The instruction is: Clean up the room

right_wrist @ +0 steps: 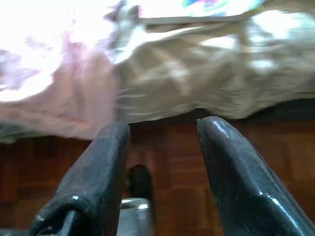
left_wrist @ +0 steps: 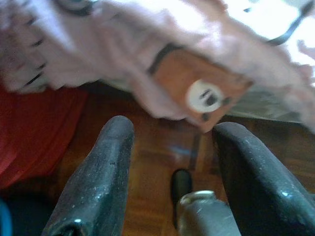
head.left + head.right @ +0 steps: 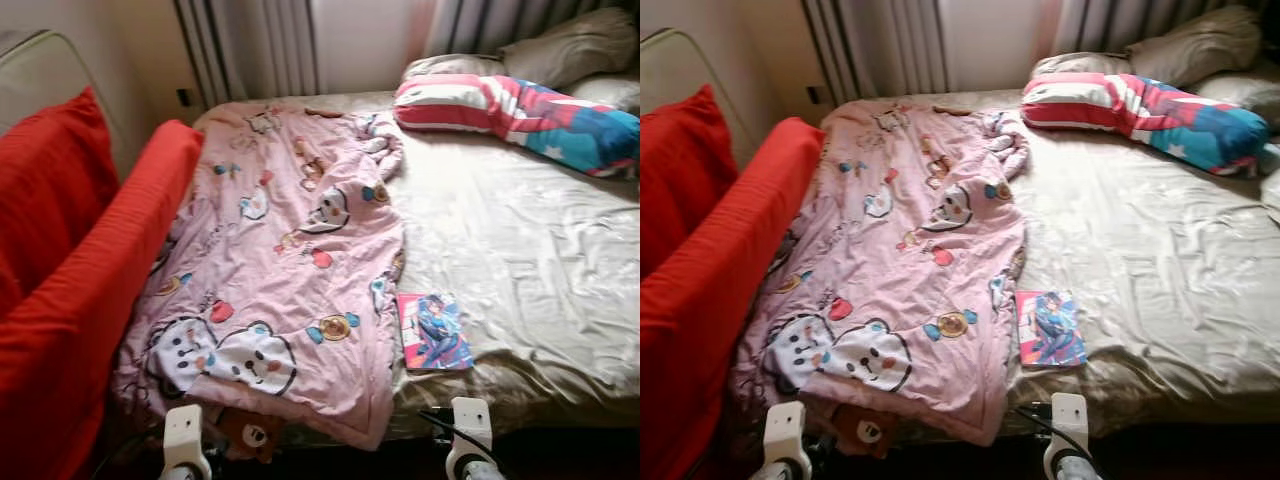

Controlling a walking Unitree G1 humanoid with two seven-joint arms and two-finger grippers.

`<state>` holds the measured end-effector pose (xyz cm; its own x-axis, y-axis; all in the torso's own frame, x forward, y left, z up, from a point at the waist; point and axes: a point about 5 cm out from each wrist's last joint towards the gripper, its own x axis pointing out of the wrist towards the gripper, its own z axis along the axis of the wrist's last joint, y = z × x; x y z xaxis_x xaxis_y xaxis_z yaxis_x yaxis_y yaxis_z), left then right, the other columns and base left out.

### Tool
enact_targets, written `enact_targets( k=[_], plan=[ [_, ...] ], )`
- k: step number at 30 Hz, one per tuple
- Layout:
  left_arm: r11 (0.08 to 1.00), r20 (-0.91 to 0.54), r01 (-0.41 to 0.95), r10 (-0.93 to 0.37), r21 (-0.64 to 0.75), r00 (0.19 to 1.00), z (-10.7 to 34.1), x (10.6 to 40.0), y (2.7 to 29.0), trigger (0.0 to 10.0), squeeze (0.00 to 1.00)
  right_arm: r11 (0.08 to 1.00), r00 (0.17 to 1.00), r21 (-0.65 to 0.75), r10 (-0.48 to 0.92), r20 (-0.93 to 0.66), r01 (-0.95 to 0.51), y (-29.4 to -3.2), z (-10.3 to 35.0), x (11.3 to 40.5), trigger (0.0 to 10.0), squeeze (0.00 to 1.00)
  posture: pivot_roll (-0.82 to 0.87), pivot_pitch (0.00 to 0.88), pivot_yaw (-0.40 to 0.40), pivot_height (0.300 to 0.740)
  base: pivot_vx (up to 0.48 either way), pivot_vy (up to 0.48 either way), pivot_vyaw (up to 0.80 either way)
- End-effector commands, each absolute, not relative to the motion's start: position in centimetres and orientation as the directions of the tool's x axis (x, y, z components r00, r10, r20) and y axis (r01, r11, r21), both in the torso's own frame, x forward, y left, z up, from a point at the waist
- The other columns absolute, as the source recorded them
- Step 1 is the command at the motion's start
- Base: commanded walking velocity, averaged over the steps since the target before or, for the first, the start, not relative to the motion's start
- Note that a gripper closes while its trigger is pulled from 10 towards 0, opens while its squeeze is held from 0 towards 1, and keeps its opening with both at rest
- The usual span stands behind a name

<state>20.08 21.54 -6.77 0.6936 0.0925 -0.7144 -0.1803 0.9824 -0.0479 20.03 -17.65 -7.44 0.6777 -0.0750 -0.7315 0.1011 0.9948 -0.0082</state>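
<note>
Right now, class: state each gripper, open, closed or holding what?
Left gripper: open, holding nothing, by the blanket edge.
Right gripper: open, holding nothing, by the bed edge.

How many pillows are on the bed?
4 that I can see, all at the head of the bed: a striped pink, red and blue pillow in front, a beige one behind it, another beige one by the curtain, and one at the far edge. More may be hidden.

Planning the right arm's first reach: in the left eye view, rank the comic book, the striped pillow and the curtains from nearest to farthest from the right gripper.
1. Comic book, at the bed's near edge just above the right gripper.
2. Striped pillow, at the head of the bed.
3. Curtains, behind the bed.
</note>
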Motion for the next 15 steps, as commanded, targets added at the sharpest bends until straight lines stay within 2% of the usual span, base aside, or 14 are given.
enact_targets(
  k=[1, 11, 13, 15],
  plan=[
    [0.978, -0.736, -0.203, 0.112, -0.036, 0.668, -7.1, 19.0, 22.7, 10.0, 0.0, 0.994, 0.643, 0.019, -0.054, -0.764, 0.106, -17.1, -8.2, 18.6, 10.0, 0.0, -0.03, 0.032, 0.106, 0.74, 0.0, 0.0, 0.0],
    [0.98, -0.72, -0.196, 0.122, -0.021, 0.684, -6.6, 19.8, 23.3, 10.0, 0.0, 0.993, 0.619, 0.032, -0.048, -0.784, 0.116, -16.5, -8.8, 17.7, 10.0, 0.0, -0.03, 0.012, 0.125, 0.74, 0.0, 0.0, 0.0],
    [0.982, -0.73, -0.187, 0.118, -0.013, 0.673, -6.8, 19.3, 23.3, 10.0, 0.0, 0.975, 0.604, 0.05, -0.094, -0.791, 0.218, -16.7, -9.1, 16.9, 10.0, 0.0, -0.04, 0.016, 0.131, 0.74, 0.0, 0.0, 0.0],
    [0.982, -0.734, -0.189, 0.122, -0.01, 0.668, -6.9, 19.1, 23.3, 10.0, 0.0, 0.967, 0.598, 0.055, -0.109, -0.794, 0.249, -16.8, -9.2, 16.6, 10.0, 0.0, -0.04, 0.019, 0.127, 0.74, 0.0, 0.0, 0.0]
  ],
)
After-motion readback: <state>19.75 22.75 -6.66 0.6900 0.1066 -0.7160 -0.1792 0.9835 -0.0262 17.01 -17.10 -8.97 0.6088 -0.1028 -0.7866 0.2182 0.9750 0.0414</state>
